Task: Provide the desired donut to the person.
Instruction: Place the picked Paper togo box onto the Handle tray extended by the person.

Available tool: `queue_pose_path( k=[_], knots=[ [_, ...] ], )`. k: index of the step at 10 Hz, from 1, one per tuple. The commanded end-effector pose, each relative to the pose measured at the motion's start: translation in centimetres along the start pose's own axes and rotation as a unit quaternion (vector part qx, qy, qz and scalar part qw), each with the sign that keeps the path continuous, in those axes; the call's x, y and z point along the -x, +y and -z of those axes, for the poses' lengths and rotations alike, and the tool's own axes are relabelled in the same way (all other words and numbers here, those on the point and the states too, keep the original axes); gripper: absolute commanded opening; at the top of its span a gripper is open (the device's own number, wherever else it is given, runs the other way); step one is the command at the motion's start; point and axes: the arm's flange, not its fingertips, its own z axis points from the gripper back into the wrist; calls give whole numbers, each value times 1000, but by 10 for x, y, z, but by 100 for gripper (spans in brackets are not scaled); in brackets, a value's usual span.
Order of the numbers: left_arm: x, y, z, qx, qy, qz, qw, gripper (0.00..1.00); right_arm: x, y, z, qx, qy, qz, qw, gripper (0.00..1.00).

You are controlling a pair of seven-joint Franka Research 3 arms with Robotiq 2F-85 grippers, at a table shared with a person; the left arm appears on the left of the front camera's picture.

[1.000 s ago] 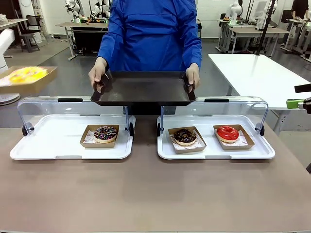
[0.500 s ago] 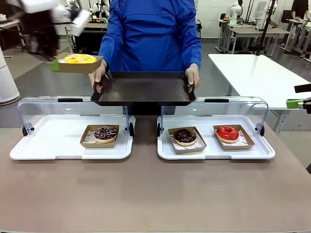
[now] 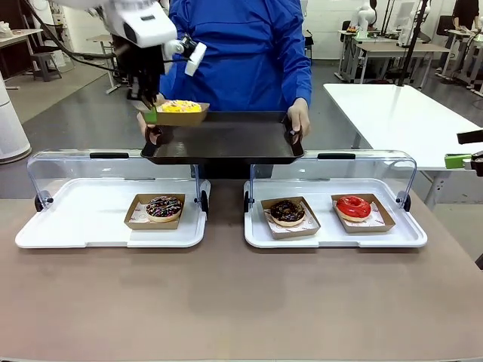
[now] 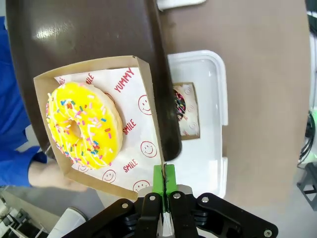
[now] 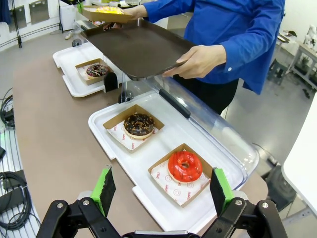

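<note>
Pickup done, handover close: gripping the rim of the cardboard boat (image 3: 181,118), left fingers (image 4: 158,178) clamped shut, with the yellow donut (image 3: 179,106) poised over the left end of the dark tray (image 3: 226,139) held out by the person (image 3: 241,53). Left to do: set down, let go. Glossy icing, coloured sprinkles, intact. Right fingers (image 5: 105,189) spread, empty.

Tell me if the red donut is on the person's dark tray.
No, the red donut sits in its box on the white tray.
</note>
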Motion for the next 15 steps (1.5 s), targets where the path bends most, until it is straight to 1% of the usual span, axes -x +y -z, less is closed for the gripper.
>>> queue_pose_path(
  k=[1,3,4,5,7,8,9,10,11,12,13,14,15],
  knots=[
    [-5,15,13,-4,-16,-16,1000,1,0,-4,4,0,-16,-3,1000,100],
    [-8,28,40,-35,-15,-12,999,1,0,-4,4,0,-16,-3,1000,100],
    [-10,32,46,-41,-18,-15,999,1,0,-4,4,0,-16,-3,1000,100],
    [-9,38,53,-35,-12,-20,999,1,0,-4,4,0,-16,-3,1000,100],
    [-7,50,66,-25,-21,-27,999,1,0,-4,4,0,-16,-3,1000,100],
    [-7,52,69,-21,-13,-35,999,1,0,-4,4,0,-16,-3,1000,100],
    [-7,53,70,-21,-12,-31,999,1,0,-4,4,0,-16,-3,1000,100],
    [-7,54,69,-12,-15,-40,999,1,0,-4,4,0,-16,-3,1000,100],
    [-7,54,65,0,-19,-42,999,60,0,-4,4,0,-16,-3,1000,100],
    [-6,53,60,11,-16,-48,999,60,0,-4,4,0,-16,-3,1000,100],
    [-5,53,56,15,-15,-50,999,100,0,-4,4,0,-16,-3,1000,100],
    [-4,53,55,23,-17,-50,998,63,0,-4,4,0,-16,-3,1000,100],
    [-2,54,54,35,-17,-52,998,100,0,-4,4,0,-16,-3,1000,100]
  ],
)
